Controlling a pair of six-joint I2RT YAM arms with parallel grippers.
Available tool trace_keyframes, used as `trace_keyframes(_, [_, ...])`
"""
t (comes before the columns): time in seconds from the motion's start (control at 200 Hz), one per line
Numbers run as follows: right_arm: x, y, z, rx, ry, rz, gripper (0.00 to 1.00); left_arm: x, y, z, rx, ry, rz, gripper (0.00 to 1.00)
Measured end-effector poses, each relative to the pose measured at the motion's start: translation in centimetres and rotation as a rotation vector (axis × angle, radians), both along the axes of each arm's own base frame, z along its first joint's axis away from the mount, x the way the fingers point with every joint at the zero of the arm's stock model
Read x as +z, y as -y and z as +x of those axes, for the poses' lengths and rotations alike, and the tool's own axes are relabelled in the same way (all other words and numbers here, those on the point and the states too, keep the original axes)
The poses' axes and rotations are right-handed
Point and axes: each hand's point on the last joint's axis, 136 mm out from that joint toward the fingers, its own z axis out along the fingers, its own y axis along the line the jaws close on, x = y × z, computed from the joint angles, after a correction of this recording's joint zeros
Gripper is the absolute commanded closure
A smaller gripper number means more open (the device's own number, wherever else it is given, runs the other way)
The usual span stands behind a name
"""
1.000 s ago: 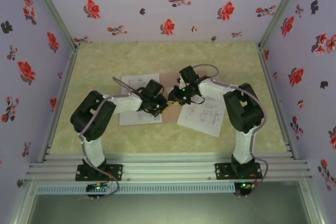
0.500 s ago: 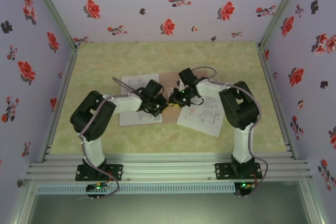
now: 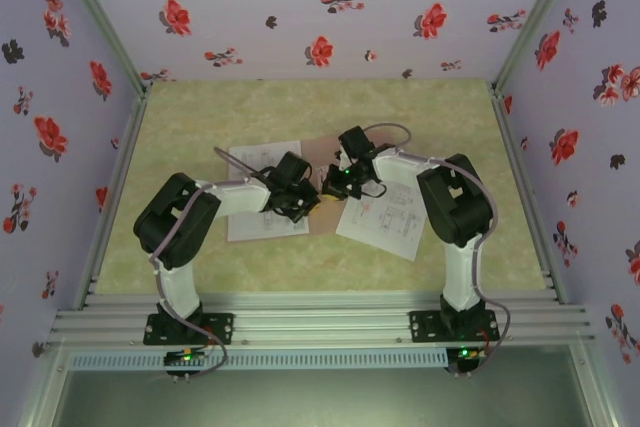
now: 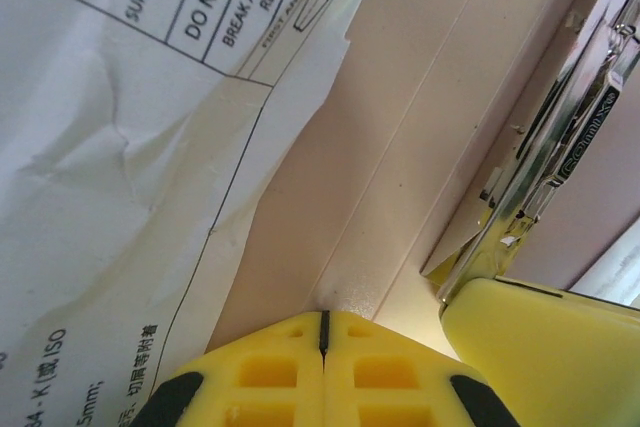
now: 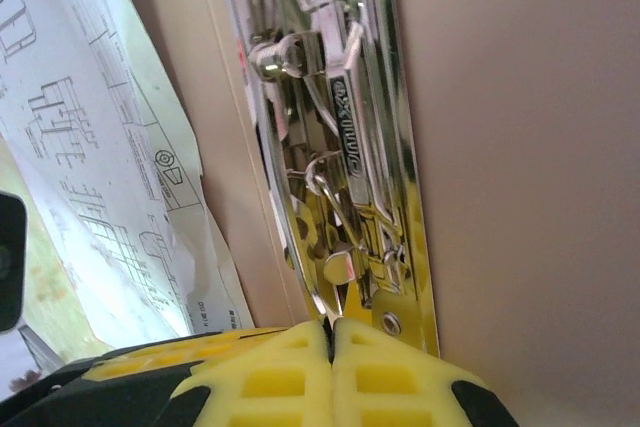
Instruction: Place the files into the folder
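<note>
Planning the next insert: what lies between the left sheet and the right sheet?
The pinkish folder lies there, seen in the top view.

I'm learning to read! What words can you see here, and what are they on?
"DO NOT SC", cut off: paper sheet.
"BREAK ALL SHA", cut off: same sheet.
"SURFACE F", cut off: same sheet.
Stamped word on the metal clip: too blurred to read.
Tiny print on the sheet beside the clip: too small.
</note>
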Motion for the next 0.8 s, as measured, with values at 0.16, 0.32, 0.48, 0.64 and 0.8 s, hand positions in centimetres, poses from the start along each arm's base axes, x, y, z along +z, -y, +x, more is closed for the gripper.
trace_keyframes(0.16, [-0.13,0.14,-0.02,-0.002,0.001,-0.01,1.0,-0.01,-0.04,0.01,0.001,0.0,0.002,1.0])
trace_keyframes(0.32, [-0.35,0.43,0.01,-0.005,0.005,-0.03,1.0,-0.05,-0.23,-0.12,0.003,0.004,0.004,1.0])
trace_keyframes(0.48, [-0.44,0.59,-0.04,-0.006,0.003,-0.042,1.0,-0.02,-0.3,-0.16,0.004,0.007,0.002,1.0])
trace_keyframes(0.64, [-0.53,0.72,-0.1,-0.008,0.0,-0.049,1.0,-0.05,-0.38,-0.27,0.004,0.007,0.002,1.0])
trace_keyframes(0.8, [-0.82,0.93,-0.15,-0.001,-0.004,-0.055,1.0,-0.04,-0.43,-0.32,0.004,0.01,0.0,1.0])
